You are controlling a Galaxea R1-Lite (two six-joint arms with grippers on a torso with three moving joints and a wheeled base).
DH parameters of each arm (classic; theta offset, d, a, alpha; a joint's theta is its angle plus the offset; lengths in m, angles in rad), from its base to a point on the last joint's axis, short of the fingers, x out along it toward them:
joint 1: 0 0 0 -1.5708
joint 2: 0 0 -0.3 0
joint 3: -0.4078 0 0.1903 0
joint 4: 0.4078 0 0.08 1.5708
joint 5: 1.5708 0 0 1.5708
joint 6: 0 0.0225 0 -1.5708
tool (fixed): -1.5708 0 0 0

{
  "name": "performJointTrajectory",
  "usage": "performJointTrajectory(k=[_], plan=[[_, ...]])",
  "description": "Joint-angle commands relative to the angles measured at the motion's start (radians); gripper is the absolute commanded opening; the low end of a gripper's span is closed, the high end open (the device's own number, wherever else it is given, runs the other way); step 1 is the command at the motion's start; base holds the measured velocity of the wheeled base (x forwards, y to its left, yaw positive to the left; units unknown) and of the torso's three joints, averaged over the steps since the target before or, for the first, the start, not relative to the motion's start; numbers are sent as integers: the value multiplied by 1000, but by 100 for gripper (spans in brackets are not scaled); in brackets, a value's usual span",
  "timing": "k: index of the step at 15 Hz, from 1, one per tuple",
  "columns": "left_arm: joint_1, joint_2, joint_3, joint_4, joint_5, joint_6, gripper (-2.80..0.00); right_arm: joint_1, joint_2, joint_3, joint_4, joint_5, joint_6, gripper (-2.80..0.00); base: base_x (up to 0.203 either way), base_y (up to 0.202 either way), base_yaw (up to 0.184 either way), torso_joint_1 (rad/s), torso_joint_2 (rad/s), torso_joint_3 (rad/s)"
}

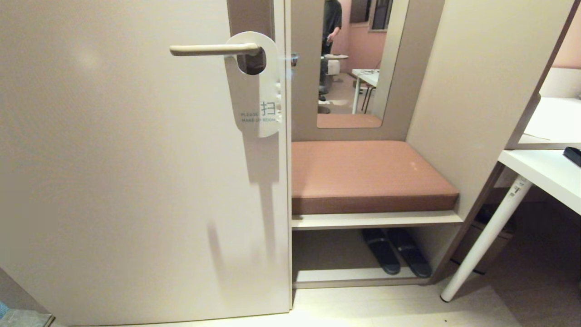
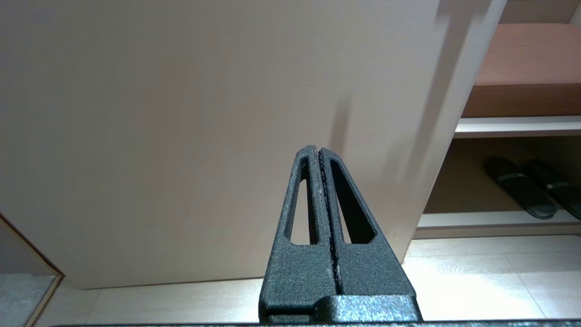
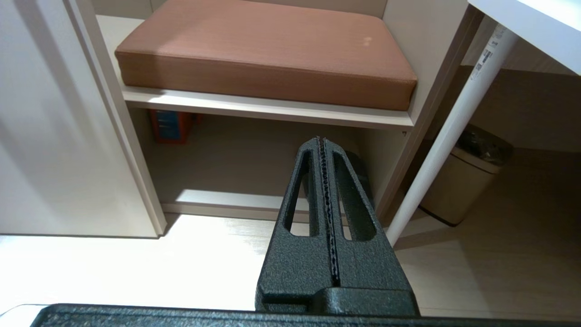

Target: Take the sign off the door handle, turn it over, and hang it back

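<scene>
The sign (image 1: 256,97) hangs by its round hole on the door handle (image 1: 209,50), a slim beige lever on the beige door (image 1: 127,172). Its white side faces me, printed "PLEASE MAKE UP ROOM". Neither arm shows in the head view. My left gripper (image 2: 317,150) is shut and empty, low down and pointing at the door's lower part. My right gripper (image 3: 320,140) is also shut and empty, aimed at the shelf under the bench. The sign and handle are outside both wrist views.
Right of the door stands a bench with a brown cushion (image 1: 367,175), black slippers (image 1: 397,252) below it and a mirror (image 1: 358,63) above, reflecting a person. A white desk (image 1: 542,175) with a slanted leg (image 1: 488,238) is at the far right, a bin (image 3: 467,177) beneath it.
</scene>
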Motion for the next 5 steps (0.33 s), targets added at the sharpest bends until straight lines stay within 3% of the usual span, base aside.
performJointTrajectory(k=[1, 5], plan=[[1, 0, 0, 0, 1, 0, -280, 0, 1, 1, 0, 2, 0, -280, 0, 0, 0, 0, 0, 0], [1, 0, 0, 0, 1, 0, -280, 0, 1, 1, 0, 2, 0, -280, 0, 0, 0, 0, 0, 0]])
